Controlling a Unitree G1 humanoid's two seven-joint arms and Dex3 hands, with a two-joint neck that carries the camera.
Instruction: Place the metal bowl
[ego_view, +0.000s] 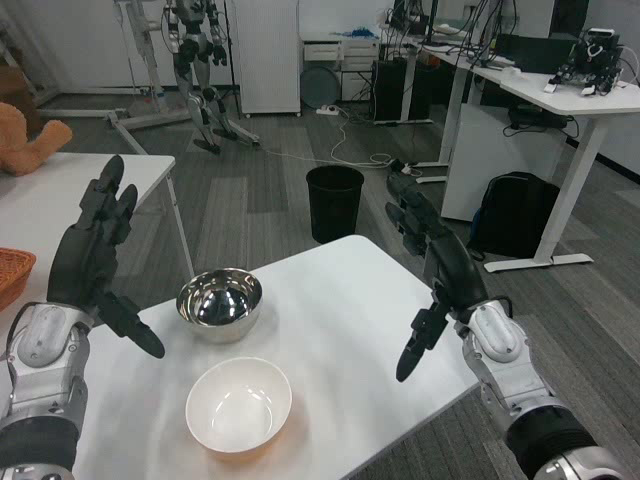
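- Head view: the metal bowl (219, 301) sat upright on the white table (350, 300), just behind a white bowl (239, 405).
- Left robot hand (95, 255) was raised beside the bowl, fingers spread wide, holding nothing.
- Right robot hand (432, 270) hovered over the table's right edge, likewise spread and empty.
- Judged step: the bowl appeared already placed and released; what remained was drawing both hands clear without knocking it.

On the white table (350, 300), the metal bowl (219, 300) and the white bowl (239, 405) stand near each other at 9 o'clock of the tabletop's middle, a narrow strip of bare surface between them. From 12 to 5 o'clock the top lies bare to its edge. The left hand (92, 262) is raised at 9 o'clock of the metal bowl, the right hand (437, 275) over the 3 o'clock edge, both apart from the bowls.
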